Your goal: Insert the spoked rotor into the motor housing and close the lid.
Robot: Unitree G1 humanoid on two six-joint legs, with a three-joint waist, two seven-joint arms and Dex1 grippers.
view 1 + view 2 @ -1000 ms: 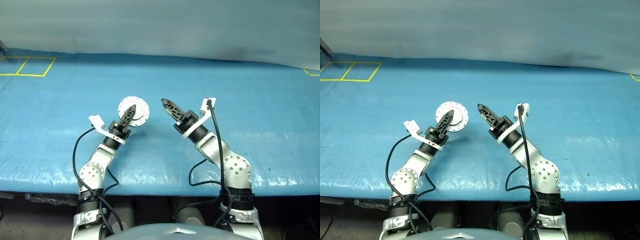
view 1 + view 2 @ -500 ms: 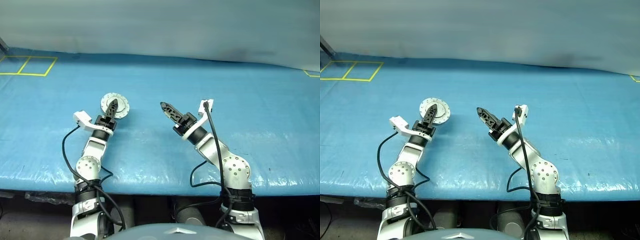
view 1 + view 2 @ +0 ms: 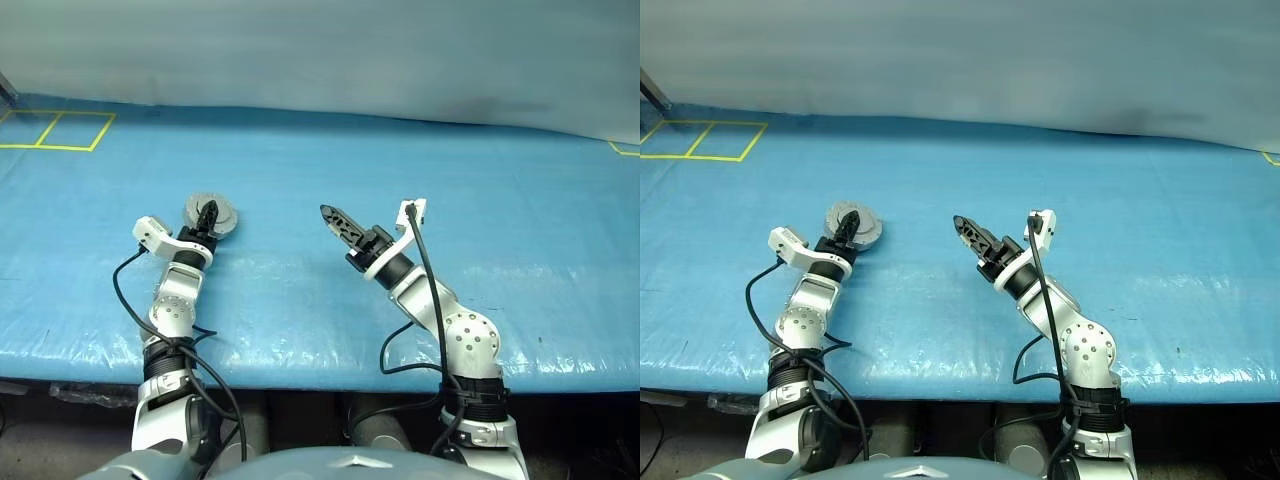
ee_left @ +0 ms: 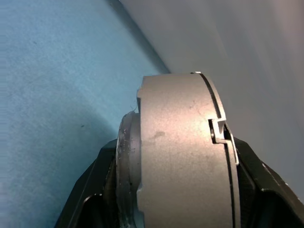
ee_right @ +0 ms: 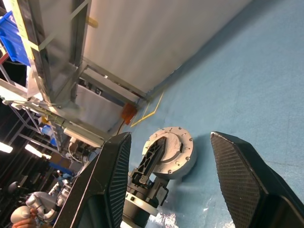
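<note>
The motor housing (image 3: 226,218) is a round silver-grey puck held just above the blue table at the left. My left gripper (image 3: 208,213) is shut on it, one black finger across its face. In the left wrist view the housing (image 4: 180,152) stands edge-on between both fingers (image 4: 90,190), with a seam running around its side where the lid meets the body. The spoked rotor is out of view. My right gripper (image 3: 328,212) hovers over the table's middle, pointing left, open with nothing between its fingers (image 5: 111,190). Between them the right wrist view shows the held housing (image 5: 176,145).
A blue tarp covers the table (image 3: 320,290), with its front edge close to me. Yellow tape squares (image 3: 55,130) mark the far left corner and a yellow line (image 3: 625,147) the far right. A grey sheet (image 3: 320,50) hangs behind the table.
My left arm has carried the housing to the left and a little farther away, and the puck has turned less face-on to the head camera. The right arm has stayed put.
</note>
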